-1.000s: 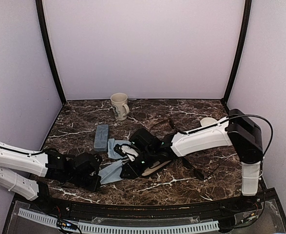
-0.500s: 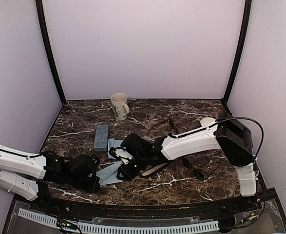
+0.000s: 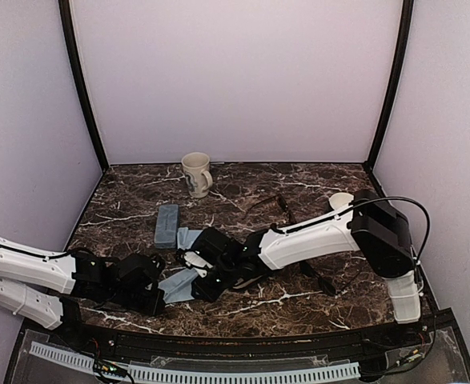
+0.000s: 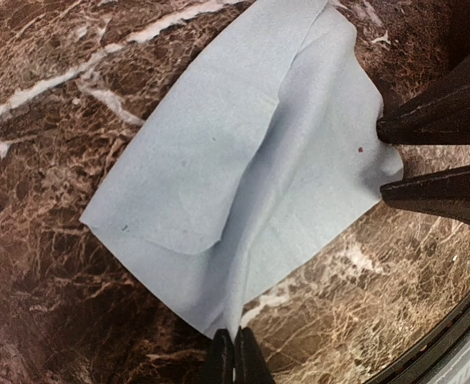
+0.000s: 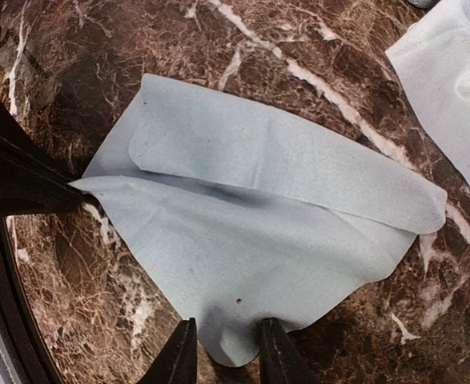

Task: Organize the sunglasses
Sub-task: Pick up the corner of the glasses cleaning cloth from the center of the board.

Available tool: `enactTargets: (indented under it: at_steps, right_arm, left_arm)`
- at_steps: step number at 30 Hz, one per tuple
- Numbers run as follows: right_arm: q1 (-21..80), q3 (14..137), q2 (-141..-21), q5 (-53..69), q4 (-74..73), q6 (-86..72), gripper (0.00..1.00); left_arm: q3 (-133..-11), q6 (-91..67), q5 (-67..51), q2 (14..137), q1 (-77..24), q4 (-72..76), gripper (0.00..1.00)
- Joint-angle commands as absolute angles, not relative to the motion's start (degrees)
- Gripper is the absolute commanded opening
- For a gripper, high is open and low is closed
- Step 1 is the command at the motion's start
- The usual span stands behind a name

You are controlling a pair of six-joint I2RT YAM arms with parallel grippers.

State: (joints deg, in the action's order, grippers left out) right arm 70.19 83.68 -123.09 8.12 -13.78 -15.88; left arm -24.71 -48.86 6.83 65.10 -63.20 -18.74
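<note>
The left gripper (image 4: 228,346) is pinched tight on one edge of the blue cloth (image 4: 243,168); the right gripper (image 5: 225,352) straddles the opposite edge, fingers apart. Both sunglasses lie further right, nearest the right arm: thin-framed pair (image 3: 268,205) beyond it, black pair (image 3: 319,277) this side

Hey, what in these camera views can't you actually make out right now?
Top view: the thin-framed sunglasses are too small for any detail.
Top view: the right arm hides whatever lies under it.
Top view: a pale object behind that arm is half hidden and unidentifiable.
Both wrist views: only the blue cloth and tabletop show; no sunglasses in frame.
</note>
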Motion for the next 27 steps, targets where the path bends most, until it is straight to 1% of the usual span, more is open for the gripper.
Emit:
enactTargets:
  at_steps: [1, 5, 7, 11, 13, 18, 23, 27]
  right_arm:
    - [72.32, 84.36, -124.90, 2.86, -16.16, -14.56, 0.26]
    - [73.47, 83.28, -124.47, -0.02, -16.35, -14.42, 0.21]
    - [73.82, 83.01, -124.39, -0.43, -16.24, -14.62, 0.16]
    - [73.77, 82.26, -123.09, -0.97, -15.94, -15.28, 0.04]
    - [73.59, 81.66, -121.55, -0.77, -15.37, -15.47, 0.01]
    - [71.41, 80.07, -116.13, 4.15, -14.20, -16.80, 0.00]
    - [68.79, 78.68, -110.37, 10.29, -14.61, -18.19, 0.00]
    - [68.13, 78.90, -107.26, 12.11, -16.72, -18.70, 0.00]
  left_arm:
    - [-24.29, -48.96, 6.66, 64.12, -63.34, -18.81, 0.00]
    - [-24.35, -49.17, 6.38, 63.91, -63.32, -18.77, 0.00]
    - [-24.20, -49.22, 6.47, 63.77, -63.34, -18.85, 0.00]
    - [-24.65, -48.62, 6.52, 63.81, -63.34, -18.94, 0.00]
    - [-25.30, -47.54, 6.50, 63.89, -63.33, -19.13, 0.00]
    - [-29.44, -43.34, 6.91, 62.78, -63.36, -22.98, 0.00]
    - [-33.31, -39.71, 7.03, 58.57, -63.31, -26.84, 0.00]
    - [-36.50, -37.45, 5.68, 56.20, -63.32, -28.11, 0.00]
